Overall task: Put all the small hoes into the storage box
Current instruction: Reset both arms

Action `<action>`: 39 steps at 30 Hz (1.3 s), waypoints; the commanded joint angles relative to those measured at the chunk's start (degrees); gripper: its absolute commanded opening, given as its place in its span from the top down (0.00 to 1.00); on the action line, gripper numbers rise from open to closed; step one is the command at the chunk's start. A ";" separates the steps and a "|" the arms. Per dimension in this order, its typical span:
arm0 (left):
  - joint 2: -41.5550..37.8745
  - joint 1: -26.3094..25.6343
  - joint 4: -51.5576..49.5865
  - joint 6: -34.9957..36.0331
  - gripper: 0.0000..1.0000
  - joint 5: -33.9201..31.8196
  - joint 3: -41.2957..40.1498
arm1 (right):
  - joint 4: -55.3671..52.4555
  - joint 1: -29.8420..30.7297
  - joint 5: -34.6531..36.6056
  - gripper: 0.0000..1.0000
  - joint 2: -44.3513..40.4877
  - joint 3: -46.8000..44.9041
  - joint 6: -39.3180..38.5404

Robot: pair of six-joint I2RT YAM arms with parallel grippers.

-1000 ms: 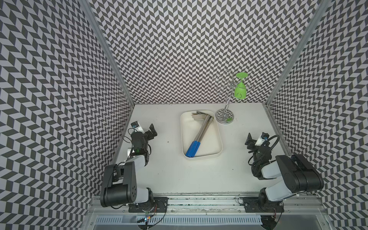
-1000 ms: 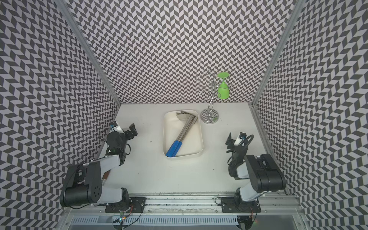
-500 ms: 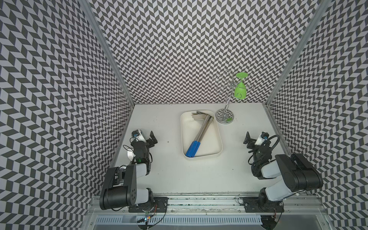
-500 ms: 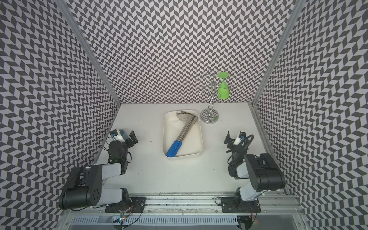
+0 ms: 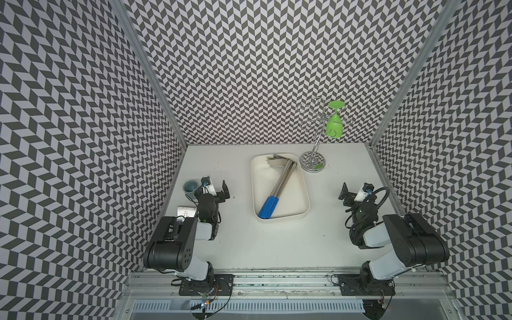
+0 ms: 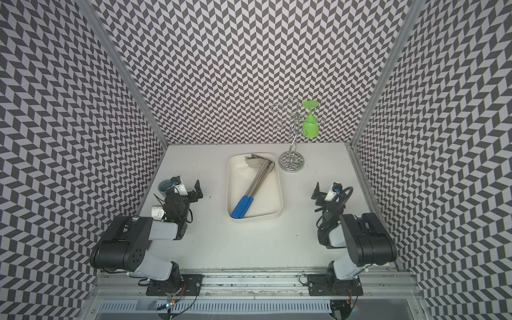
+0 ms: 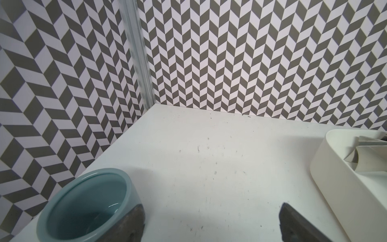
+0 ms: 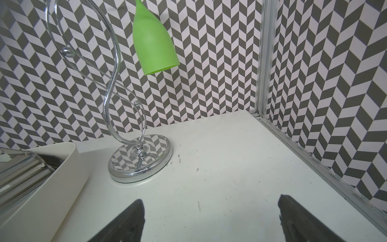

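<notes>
The small hoe (image 5: 279,184) is lying slantwise inside the storage box (image 5: 285,217) at the centre of a top view (two blue grips (image 5: 268,205) are showing side by side), so the job is looking done. The left gripper (image 5: 212,190), lower left, and right gripper (image 5: 356,191), lower right, are both sitting wide open, holding nothing. One left finger (image 7: 134,224) is hovering just beside the cup (image 7: 88,205), so a careless swing risks toppling it. The right gripper is facing the glass stand (image 5: 313,163).

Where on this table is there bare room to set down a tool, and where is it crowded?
Bare: the strip between box and front rail; the back left corner beyond the cup; the gap between box and right gripper. Crowded: inside the box with its hoes, and by the glass stand.
</notes>
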 commanded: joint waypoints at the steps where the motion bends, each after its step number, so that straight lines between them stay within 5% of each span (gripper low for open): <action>1: 3.08 0.00 13.44 3.50 0.00 -0.72 -3.20 | 3.94 0.38 0.35 0.01 0.14 0.76 -0.55; 3: 0.58 -0.03 5.64 2.18 0.00 -0.42 -1.66 | 3.54 0.45 0.46 0.01 -0.03 0.82 -0.54; 6: 1.95 -0.05 11.08 2.94 0.00 -0.47 -3.02 | 2.95 0.45 0.48 0.01 -0.21 0.90 -0.54; 39: 1.28 0.00 8.93 2.83 0.00 -0.35 -2.54 | -5.61 0.64 0.11 0.01 -2.31 4.46 -0.72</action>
